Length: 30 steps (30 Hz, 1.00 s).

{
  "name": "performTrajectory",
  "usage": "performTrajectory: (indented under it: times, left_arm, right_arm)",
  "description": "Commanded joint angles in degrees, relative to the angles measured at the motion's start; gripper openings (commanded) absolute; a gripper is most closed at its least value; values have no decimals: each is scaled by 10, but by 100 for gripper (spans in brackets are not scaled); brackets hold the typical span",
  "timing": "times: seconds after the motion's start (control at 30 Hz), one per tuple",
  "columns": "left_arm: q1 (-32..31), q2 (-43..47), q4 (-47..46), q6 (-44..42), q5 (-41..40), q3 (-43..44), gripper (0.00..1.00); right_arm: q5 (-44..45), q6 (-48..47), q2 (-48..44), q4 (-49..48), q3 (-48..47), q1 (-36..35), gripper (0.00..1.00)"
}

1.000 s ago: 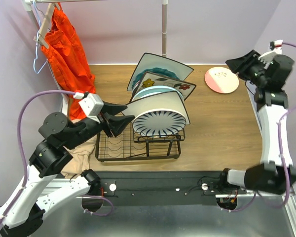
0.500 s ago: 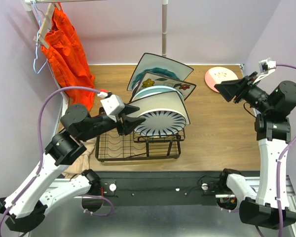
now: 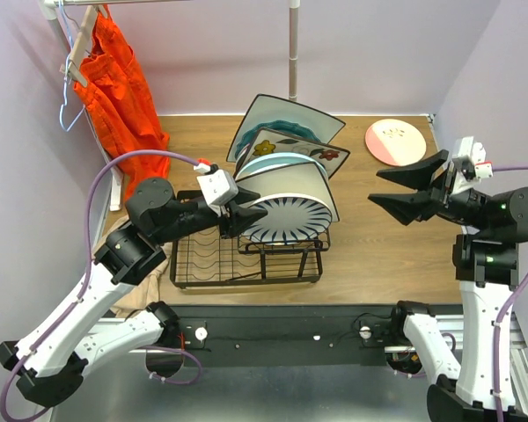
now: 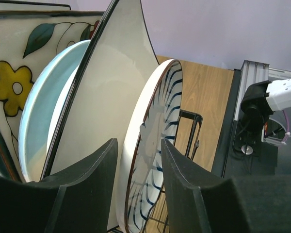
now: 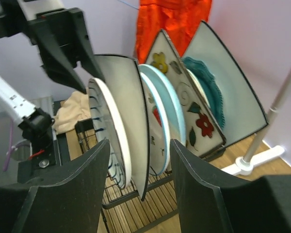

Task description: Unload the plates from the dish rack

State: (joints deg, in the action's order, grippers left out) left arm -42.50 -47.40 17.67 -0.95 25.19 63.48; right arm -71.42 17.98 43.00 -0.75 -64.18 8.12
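The black wire dish rack (image 3: 202, 264) stands mid-table with several plates upright in it. Frontmost is a round white plate with dark blue stripes (image 3: 286, 220); behind it are a square cream plate (image 3: 282, 180), a light blue round one (image 3: 277, 160) and a flower-print square one (image 3: 295, 143). My left gripper (image 3: 257, 207) is open, its jaws either side of the striped plate's (image 4: 155, 121) left rim, with small gaps showing. My right gripper (image 3: 375, 189) hangs open and empty to the right of the rack, facing the plates (image 5: 106, 121). A pink round plate (image 3: 395, 141) lies flat at the back right.
An orange garment (image 3: 119, 88) hangs on a stand at the back left. A metal pole (image 3: 293, 48) rises behind the rack. A beige cloth (image 3: 145, 277) lies left of the rack. A black rail (image 3: 282, 330) runs along the near edge.
My left gripper has moved right onto the striped plate's rim and its jaws have narrowed a little. My right arm has swung away from near the pink plate and turned toward the rack.
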Motion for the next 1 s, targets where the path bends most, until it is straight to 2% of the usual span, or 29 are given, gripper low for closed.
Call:
performTrajectory:
  times: [0.0,0.17,0.23,0.53,0.63,0.83,0.97]
  left_arm:
    - [-3,-2,-15,-19,21,-13,49]
    - [-3,-3,-26,-20,31,-27,49]
    - [-2,-6,-30,-22,38,-30,46]
    - [-3,-21,-29,-30,46,-24,25]
    - [-2,-20,-25,-33,43,-23,21]
    - [-2,-18,-19,-35,37,-20,20]
    - [-3,-13,-14,-36,33,-20,20]
  right_arm:
    - [-60,32,1,-83,26,-22,62]
    - [-59,-43,32,-4,-5,-61,64]
    - [-61,-95,55,60,-26,-76,64]
    - [-20,-160,100,126,-45,-178,62]
    - [48,-208,105,187,-47,-246,60]
    - [153,-231,113,200,-31,-348,56]
    - [237,-261,131,220,-42,-392,55]
